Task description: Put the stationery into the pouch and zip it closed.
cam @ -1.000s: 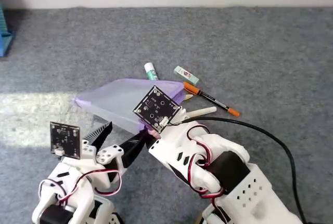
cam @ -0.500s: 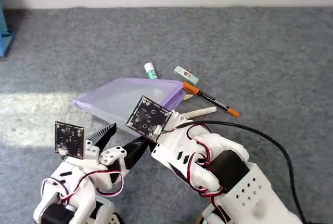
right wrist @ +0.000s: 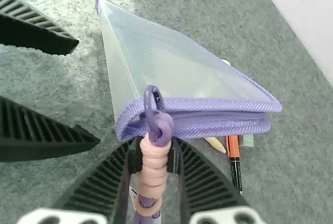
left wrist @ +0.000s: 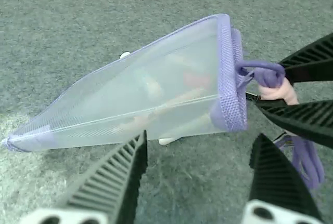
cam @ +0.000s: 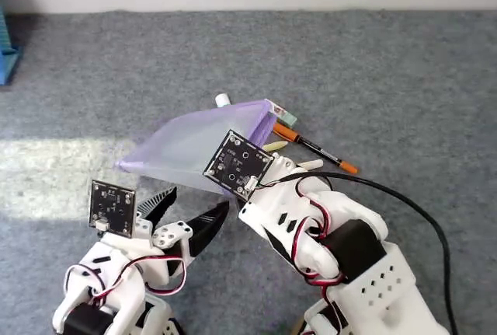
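A translucent purple pouch (cam: 194,142) hangs tilted above the grey carpet, its zip edge (right wrist: 208,120) shut as far as I can see. My right gripper (right wrist: 154,148) is shut on the pink beaded zip pull (right wrist: 152,169) at the pouch's corner. My left gripper (left wrist: 200,141) is open just below and in front of the pouch (left wrist: 156,91), touching nothing. Behind the pouch on the carpet lie an orange pen (cam: 314,147), a cream pen (cam: 301,165), a small green eraser (cam: 279,112) and a glue stick (cam: 223,100), partly hidden.
A blue object (cam: 6,55) sits at the far left edge. A white wall runs along the back of the carpet. The right arm's black cable (cam: 404,207) trails to the right. Open carpet lies to the left and far right.
My right gripper has raised and pushed the pouch away from the arms, tilting it up over the glue stick. The left arm has shifted slightly right, still open.
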{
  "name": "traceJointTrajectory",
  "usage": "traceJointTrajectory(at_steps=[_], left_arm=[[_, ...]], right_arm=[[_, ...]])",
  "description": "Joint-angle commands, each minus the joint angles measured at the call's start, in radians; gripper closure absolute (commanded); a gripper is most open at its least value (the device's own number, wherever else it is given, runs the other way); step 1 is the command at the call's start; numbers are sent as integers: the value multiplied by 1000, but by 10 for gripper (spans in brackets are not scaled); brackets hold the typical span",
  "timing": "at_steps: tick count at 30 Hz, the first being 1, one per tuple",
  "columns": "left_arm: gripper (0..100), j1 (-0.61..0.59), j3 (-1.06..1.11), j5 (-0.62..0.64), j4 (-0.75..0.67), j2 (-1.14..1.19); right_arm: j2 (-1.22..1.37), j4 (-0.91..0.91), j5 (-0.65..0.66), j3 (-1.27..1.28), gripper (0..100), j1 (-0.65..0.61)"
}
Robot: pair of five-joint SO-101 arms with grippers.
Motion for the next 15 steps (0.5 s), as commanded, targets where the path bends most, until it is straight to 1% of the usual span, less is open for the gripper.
traceJointTrajectory(at_steps=[1, 4, 8, 15], left_arm=[[691, -2, -1, -6, -54, 2], [691, 35, 25, -9, -112, 3], [692, 80, 58, -3, -133, 2], [755, -37, 58, -9, -135, -2]], right_arm=[[-22, -5, 9, -63, 991, -39], [-22, -10, 9, -63, 991, -77], [-22, -5, 11, -63, 991, -81], [-24, 2, 9, -74, 991, -76]])
